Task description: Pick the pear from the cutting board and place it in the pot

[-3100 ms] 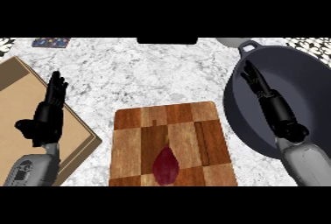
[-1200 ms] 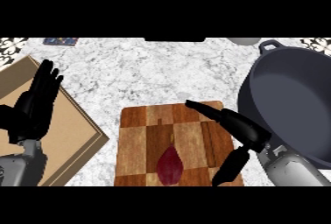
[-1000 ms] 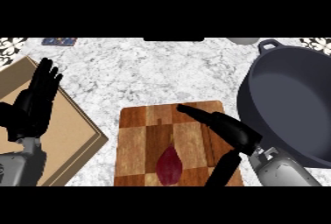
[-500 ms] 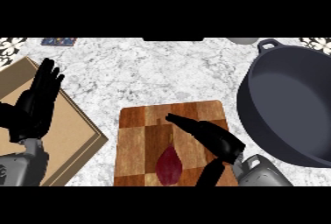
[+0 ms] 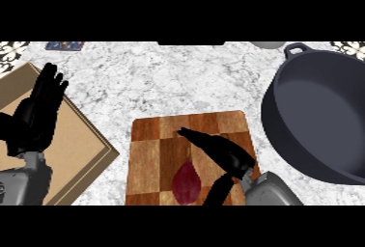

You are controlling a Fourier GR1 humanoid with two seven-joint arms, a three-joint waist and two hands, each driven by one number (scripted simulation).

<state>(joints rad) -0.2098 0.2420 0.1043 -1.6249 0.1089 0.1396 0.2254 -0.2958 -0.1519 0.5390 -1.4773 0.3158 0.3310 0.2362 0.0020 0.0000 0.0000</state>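
Right hand [image 5: 222,153], fingers spread wide, has slid left beside the pear [image 5: 187,182] (possibly touching it).

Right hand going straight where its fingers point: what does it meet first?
Probably nothing: the right hand points far-left across the cutting board toward the counter. The pear lies off that line, nearer the robot.

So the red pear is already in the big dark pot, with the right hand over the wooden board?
No. In the head view the pear lies on the cutting board, beside the right hand; the pot holds nothing. The hand is over the board.
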